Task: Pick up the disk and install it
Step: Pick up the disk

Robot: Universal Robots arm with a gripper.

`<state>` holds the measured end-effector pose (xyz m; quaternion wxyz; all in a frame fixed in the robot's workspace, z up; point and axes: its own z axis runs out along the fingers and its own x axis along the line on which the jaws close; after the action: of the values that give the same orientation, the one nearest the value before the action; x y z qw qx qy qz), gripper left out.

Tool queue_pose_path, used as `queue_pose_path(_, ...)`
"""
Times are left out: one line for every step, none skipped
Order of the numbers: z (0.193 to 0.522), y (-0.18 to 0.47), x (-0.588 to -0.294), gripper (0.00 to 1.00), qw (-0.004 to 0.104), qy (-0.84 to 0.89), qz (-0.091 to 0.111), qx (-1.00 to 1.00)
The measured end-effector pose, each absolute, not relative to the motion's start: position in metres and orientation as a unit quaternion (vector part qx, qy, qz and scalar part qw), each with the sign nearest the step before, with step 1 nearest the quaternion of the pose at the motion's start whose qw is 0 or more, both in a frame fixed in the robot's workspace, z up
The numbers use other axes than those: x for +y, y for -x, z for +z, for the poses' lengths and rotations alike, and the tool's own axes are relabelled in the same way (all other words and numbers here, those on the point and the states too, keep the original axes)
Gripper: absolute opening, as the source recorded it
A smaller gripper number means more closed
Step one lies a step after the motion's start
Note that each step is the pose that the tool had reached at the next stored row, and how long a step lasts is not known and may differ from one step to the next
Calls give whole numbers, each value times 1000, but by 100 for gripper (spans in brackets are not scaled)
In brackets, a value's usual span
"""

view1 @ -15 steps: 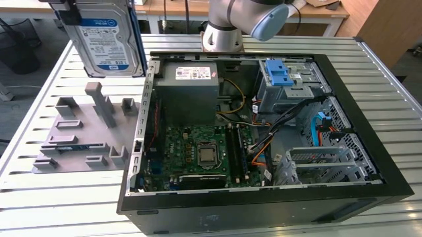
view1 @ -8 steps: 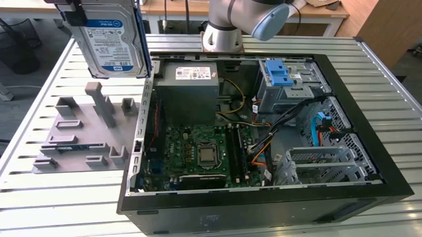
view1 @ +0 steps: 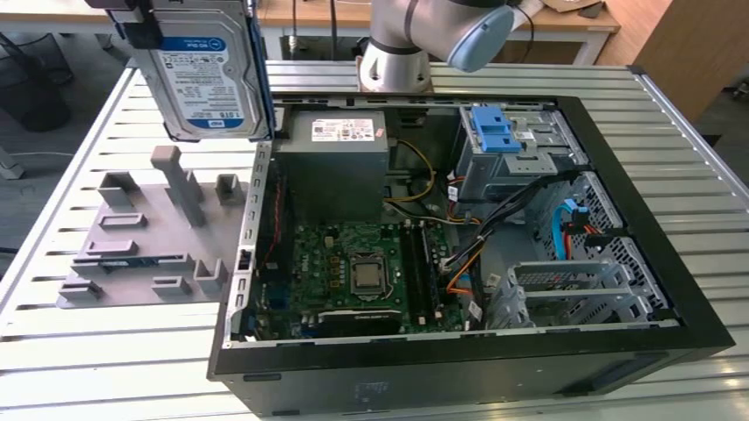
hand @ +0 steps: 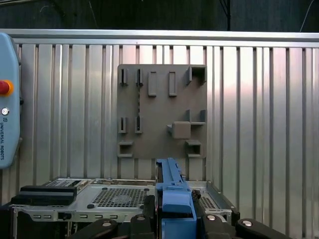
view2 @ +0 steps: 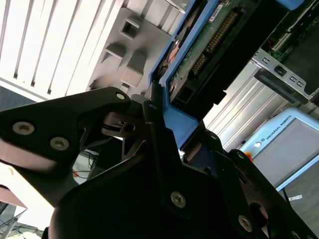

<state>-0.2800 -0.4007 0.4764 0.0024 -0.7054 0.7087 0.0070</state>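
Note:
The disk (view1: 205,74), a silver hard drive with a white-and-blue label and a blue carrier frame, hangs upright in the air at the exterior view's upper left. It is above the back corner of the grey holder plate (view1: 153,228) and beside the open computer case (view1: 655,289). My gripper (view1: 175,9) is shut on its top edge. In the second wrist view the black fingers (view2: 99,119) clamp the blue frame, and the disk's green circuit side (view2: 204,45) faces the camera. In the first wrist view the blue frame edge (hand: 172,196) sits between the fingers (hand: 214,226).
Inside the case a metal drive cage with a blue latch (view1: 497,132) stands at the back right, with cables, motherboard (view1: 357,267) and power supply (view1: 333,162) nearby. The arm's base (view1: 398,57) is behind the case. A teach pendant (hand: 9,99) lies on the slatted table (view1: 94,368).

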Motion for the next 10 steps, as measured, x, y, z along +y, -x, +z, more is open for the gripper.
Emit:
queue_pose_path(476, 279, -401, 36, 2, 705, 7, 709)
queue_pose_path(476, 278, -402, 36, 2, 705, 7, 709)
queue_pose_path(476, 277, -402, 36, 2, 705, 7, 709)
queue_pose_path(476, 276, -403, 36, 2, 705, 7, 709)
queue_pose_path(476, 276, -403, 36, 2, 705, 7, 709)
queue_pose_path(476, 275, -404, 36, 2, 705, 7, 709)
queue_pose_path(476, 274, -404, 36, 2, 705, 7, 709)
queue_pose_path(476, 273, -405, 36, 2, 705, 7, 709)
queue_pose_path(476, 272, -406, 36, 2, 705, 7, 709)
queue_pose_path(476, 271, -406, 36, 2, 705, 7, 709)
